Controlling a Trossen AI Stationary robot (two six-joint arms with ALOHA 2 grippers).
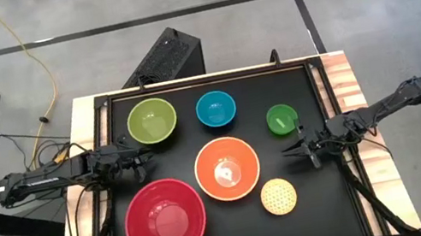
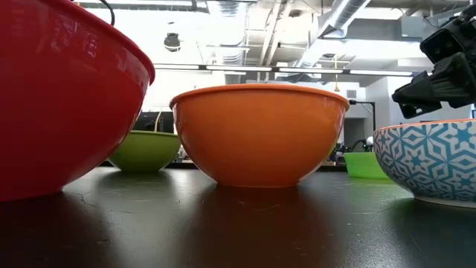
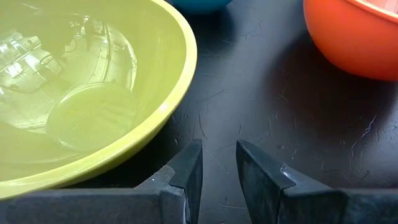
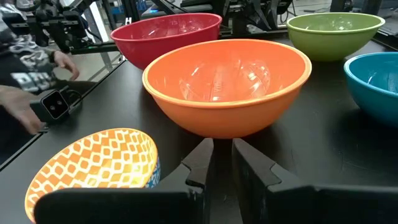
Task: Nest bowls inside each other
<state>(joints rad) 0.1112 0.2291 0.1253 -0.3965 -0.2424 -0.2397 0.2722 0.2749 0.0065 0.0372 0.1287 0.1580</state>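
Observation:
Six bowls stand upright on their bases on the black table [image 1: 331, 209]: lime green [image 1: 152, 120] and blue [image 1: 216, 108] at the far side, the smallest bright green [image 1: 281, 118] at the right. The orange [image 1: 227, 168] sits mid-table, the large red [image 1: 165, 220] near left, the patterned yellow [image 1: 278, 195] near right. My left gripper [image 1: 150, 155] hovers between the lime green bowl [image 3: 93, 93] and the red one. Its fingers [image 3: 219, 146] are a narrow gap apart, with nothing between them. My right gripper [image 1: 286, 151] is right of the orange bowl [image 4: 227, 84], also narrowly open [image 4: 222, 142] and holding nothing.
Light wooden strips [image 1: 341, 78] border the table at left and right. A black box [image 1: 169, 56] stands on the floor beyond the far edge. In the right wrist view a person's hand [image 4: 25, 109] rests by a small dark device [image 4: 55, 104] past the table's left side.

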